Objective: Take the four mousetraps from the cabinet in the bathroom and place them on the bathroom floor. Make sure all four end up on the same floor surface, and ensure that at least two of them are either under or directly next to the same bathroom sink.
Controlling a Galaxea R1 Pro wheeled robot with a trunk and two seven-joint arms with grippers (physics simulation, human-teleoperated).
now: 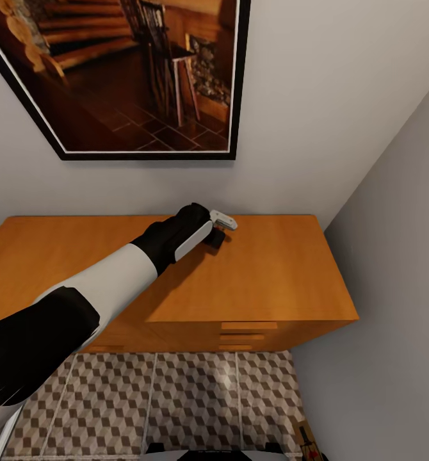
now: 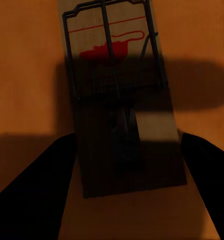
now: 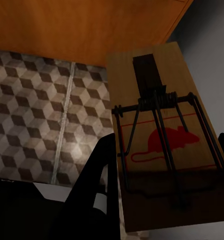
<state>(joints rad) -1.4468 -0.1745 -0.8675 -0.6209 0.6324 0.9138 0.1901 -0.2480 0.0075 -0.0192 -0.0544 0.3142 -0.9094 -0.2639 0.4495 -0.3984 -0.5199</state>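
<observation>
The orange-brown cabinet stands against the wall below a picture. My left gripper rests low on its top. In the left wrist view a mousetrap with a red mouse print lies flat on the cabinet top, and the left gripper is shut on its two long edges. My right gripper is shut on another mousetrap, held above the bathroom floor near the cabinet's front; this trap also peeks in as a small mousetrap in the head view. The bathroom sink is out of view.
A grey side wall runs close along the cabinet's right end, forming a tight corner. A large framed picture hangs above. Drawer handles show on the cabinet front. Cube-pattern tiles lie between the cabinet and my base.
</observation>
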